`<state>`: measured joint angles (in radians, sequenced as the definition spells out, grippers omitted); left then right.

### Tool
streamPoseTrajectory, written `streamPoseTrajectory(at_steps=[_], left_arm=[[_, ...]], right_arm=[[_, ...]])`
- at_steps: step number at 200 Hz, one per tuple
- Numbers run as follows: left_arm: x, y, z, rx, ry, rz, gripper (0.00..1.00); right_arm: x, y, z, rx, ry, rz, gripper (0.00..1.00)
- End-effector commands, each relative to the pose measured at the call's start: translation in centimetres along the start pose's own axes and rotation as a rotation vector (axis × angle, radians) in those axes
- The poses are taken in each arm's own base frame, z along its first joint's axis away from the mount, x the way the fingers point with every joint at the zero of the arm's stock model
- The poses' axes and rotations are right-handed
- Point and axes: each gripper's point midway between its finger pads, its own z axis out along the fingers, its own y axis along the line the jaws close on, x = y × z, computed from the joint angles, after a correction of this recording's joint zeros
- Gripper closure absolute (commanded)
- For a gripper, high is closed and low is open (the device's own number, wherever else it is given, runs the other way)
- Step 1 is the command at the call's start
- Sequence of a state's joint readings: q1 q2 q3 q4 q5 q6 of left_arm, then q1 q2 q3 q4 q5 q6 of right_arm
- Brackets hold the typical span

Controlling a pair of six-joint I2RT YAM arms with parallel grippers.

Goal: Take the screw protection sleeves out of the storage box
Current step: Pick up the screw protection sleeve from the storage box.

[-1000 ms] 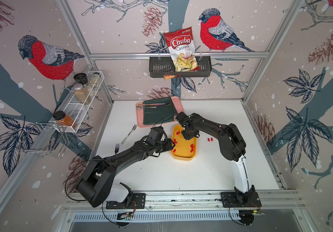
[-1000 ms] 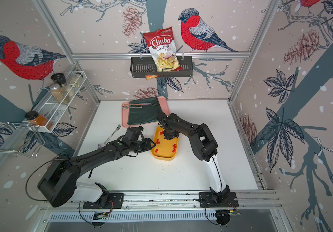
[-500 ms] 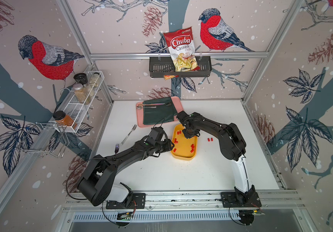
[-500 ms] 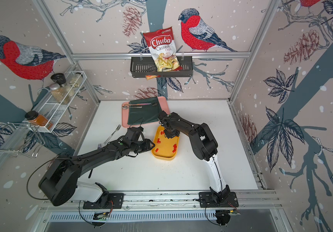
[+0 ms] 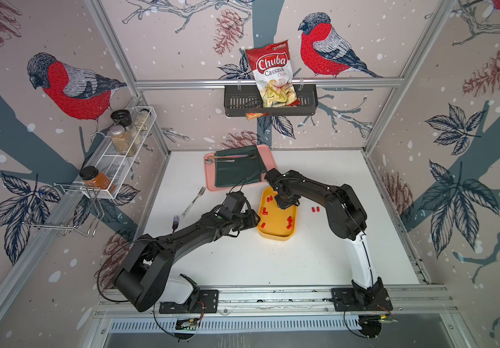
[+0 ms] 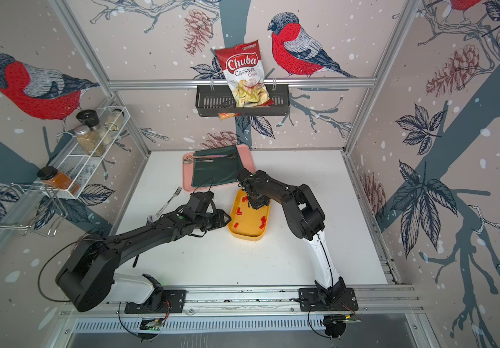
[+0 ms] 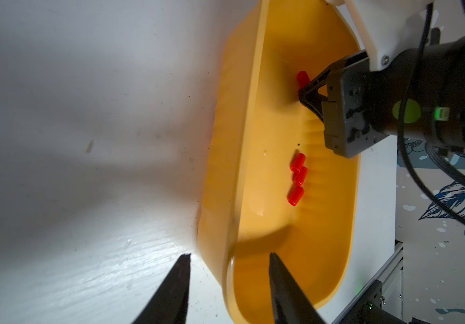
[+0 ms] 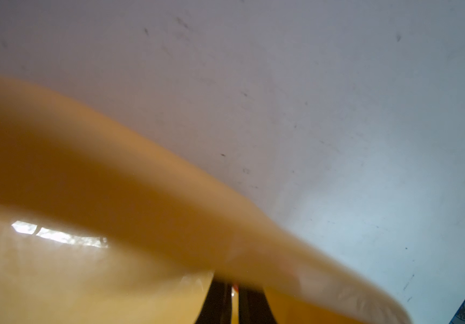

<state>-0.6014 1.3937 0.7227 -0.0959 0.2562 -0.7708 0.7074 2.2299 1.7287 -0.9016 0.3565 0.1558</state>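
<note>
The yellow storage box [image 5: 276, 230] sits in the middle of the table [image 5: 273, 265], red screw protection sleeves [image 7: 297, 175] scattered across its floor and two more lying on the table at its 3 o'clock. We see the right gripper [image 8: 234, 284] clenched on one sleeve near the box's 12 o'clock end. The left gripper [image 7: 228, 256] is released, straddling the 9 o'clock rim.

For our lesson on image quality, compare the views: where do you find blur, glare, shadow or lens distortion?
Right wrist view: the box rim is a close, out-of-focus smear, with a bright glare patch on its floor. Left wrist view: the sleeves are sharp, and soft shadows cross the table. Both top views: sharp and evenly lit, but the wide lens splays the frame posts.
</note>
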Motion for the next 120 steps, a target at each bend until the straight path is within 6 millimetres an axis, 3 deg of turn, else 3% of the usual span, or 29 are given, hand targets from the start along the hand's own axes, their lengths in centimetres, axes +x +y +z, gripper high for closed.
streamPoseTrajectory(at_steps=[1,42,120], left_arm=[[0.0,0.2,-0.1,-0.008,-0.007,-0.001,0.57],[0.4,0.5,-0.6,-0.007,-0.014,-0.018,0.66],[1.4,1.1,-2.2,0.013,-0.04,-0.04,0.67]], right_arm=[[0.6,0.4,0.5,-0.008,0.026,-0.003,0.95],[-0.2,1.6,0.1,-0.061,-0.004,0.01,1.0],[-3.8,5.6,-1.9,-0.234,-0.079,0.02,1.0]])
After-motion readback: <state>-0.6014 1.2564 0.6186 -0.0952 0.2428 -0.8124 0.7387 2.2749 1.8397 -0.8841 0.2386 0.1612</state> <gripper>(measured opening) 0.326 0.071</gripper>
